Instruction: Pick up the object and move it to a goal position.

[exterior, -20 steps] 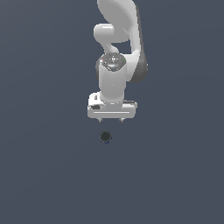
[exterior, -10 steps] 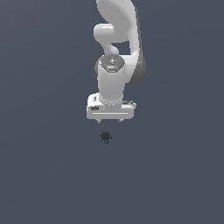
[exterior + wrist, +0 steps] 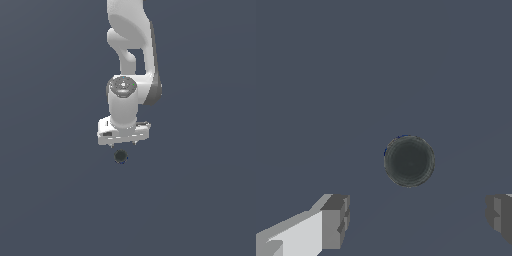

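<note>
Hanging from above, the white Panda arm (image 3: 131, 60) is pointing its gripper (image 3: 123, 145) straight down over a flat, dark blue-grey floor (image 3: 200, 200). Its pale gripper block is sitting slightly tilted, its left end lower than its right, and only the short tips of the fingers are peeking out beneath it in the exterior view.

The object (image 3: 120, 156), a small round near-black blob, is lying on the floor at about six o'clock from the gripper block in the exterior view, just beside its lower edge and far narrower than it. Whether the fingertips are level with it cannot be told from this angle.

In the wrist view the object (image 3: 409, 161) is showing as a dark disc with a faint blue rim at roughly eleven o'clock on its outline. The two grey fingertips (image 3: 336, 221) are standing wide apart, one at about eight o'clock from the object and the other at about four o'clock, so the pincer is spread and is gripping nothing. Both tips are sitting clear of the object, with bare floor showing between each of them and the blob.
</note>
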Robot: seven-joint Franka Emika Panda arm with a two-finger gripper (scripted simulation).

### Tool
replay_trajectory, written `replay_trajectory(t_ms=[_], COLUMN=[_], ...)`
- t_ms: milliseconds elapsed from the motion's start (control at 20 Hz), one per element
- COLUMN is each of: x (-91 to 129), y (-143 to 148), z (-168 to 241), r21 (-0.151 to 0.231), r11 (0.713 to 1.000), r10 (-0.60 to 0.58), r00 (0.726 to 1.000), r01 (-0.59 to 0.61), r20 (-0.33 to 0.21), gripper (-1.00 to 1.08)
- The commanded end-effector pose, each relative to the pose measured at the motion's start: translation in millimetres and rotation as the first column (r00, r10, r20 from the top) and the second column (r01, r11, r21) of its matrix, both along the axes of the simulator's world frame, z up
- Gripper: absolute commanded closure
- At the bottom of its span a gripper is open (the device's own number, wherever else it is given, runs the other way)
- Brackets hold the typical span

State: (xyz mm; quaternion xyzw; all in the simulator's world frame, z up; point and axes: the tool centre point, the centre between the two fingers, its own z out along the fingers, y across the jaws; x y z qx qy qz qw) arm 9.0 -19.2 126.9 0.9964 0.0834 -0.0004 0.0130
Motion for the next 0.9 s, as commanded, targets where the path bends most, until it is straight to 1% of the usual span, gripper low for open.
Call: replay_trajectory(t_ms=[0, 400, 850], x=[2, 5, 5], y=[-4, -13, -16], z=[-14, -49, -63], r21=[0.005, 0.019, 0.026], r11=[0.999, 0.985, 0.976], r10=[0.049, 0.172, 0.218], r00=[0.999, 0.985, 0.976], r01=[-0.049, -0.172, -0.218], r20=[-0.002, -0.003, -0.001], gripper=[-0.92, -0.92, -0.92])
